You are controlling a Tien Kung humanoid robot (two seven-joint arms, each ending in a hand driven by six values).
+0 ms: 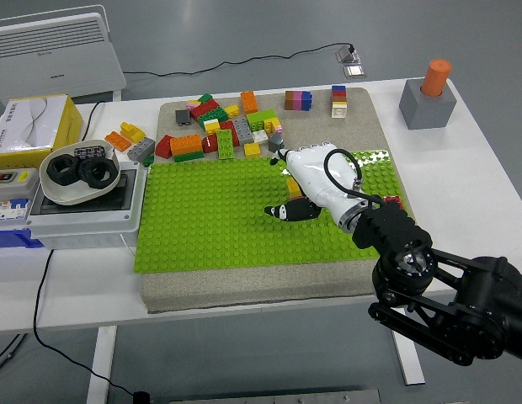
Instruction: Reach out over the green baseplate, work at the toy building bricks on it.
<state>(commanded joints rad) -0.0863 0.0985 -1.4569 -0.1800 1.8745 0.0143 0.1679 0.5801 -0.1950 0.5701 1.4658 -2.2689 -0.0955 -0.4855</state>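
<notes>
Right robot hand (305, 187) over green baseplate (210, 219), covering bricks; loose brick pile (223, 126) beyond.

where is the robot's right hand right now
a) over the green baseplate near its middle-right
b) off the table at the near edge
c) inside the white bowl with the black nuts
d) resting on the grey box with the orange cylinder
a: the right hand reaches in from the right and sits over the green baseplate, just in front of the loose brick pile.

Print on the yellow box (29, 126) is too small to read
</notes>
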